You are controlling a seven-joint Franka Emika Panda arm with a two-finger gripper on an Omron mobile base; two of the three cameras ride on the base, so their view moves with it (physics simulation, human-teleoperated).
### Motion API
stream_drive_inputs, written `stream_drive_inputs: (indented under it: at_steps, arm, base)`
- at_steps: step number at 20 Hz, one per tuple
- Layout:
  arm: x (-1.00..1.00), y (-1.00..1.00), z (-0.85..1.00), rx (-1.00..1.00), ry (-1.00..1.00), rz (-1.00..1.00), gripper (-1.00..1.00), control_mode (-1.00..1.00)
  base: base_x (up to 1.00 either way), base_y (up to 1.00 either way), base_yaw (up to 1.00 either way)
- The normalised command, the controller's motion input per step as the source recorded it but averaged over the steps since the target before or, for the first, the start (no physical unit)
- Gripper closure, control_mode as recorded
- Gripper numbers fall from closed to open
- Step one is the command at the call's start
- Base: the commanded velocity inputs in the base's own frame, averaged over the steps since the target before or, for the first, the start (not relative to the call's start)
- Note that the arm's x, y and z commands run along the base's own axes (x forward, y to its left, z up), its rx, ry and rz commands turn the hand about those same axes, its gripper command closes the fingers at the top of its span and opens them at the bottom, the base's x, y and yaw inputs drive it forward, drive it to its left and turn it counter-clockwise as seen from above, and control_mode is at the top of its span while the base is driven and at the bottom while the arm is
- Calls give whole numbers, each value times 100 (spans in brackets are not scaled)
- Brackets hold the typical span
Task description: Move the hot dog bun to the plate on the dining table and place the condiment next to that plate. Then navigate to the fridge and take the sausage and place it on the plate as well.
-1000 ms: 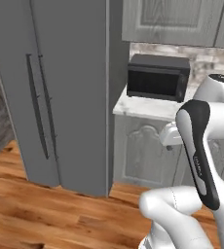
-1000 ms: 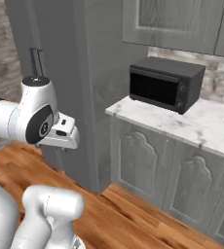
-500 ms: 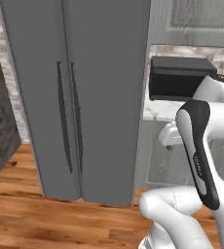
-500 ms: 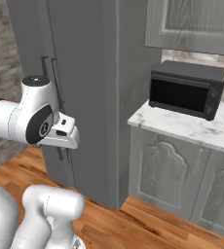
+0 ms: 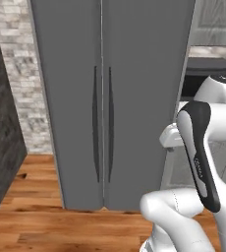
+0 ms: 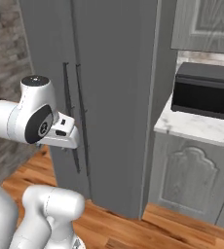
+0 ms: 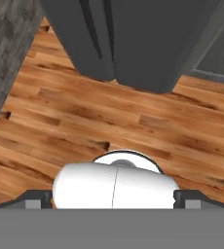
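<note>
Two closed fridge (image 5: 110, 98) doors now square ahead, microwave (image 6: 206, 92) pushed rightward; gripper (image 7: 113, 203) jaws wide, empty.

The fridge (image 5: 110, 98) runs off the top edge, doors shut, its inside hidden. At 3 o'clock, the microwave (image 5: 206, 74) is partly behind the arm and cut off.

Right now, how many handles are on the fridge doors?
2: the left handle and the right handle stand side by side along the middle seam of the fridge, one on each door.
</note>
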Motion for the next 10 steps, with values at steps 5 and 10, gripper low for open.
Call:
stream_drive_inputs:
  at_steps: [5, 10]
  arm:
    - [0, 0, 0, 0, 0, 0, -100, 100]
    - [0, 0, 0, 0, 0, 0, -100, 100]
  base:
    - [21, 64, -27]
    - [6, 71, -26]
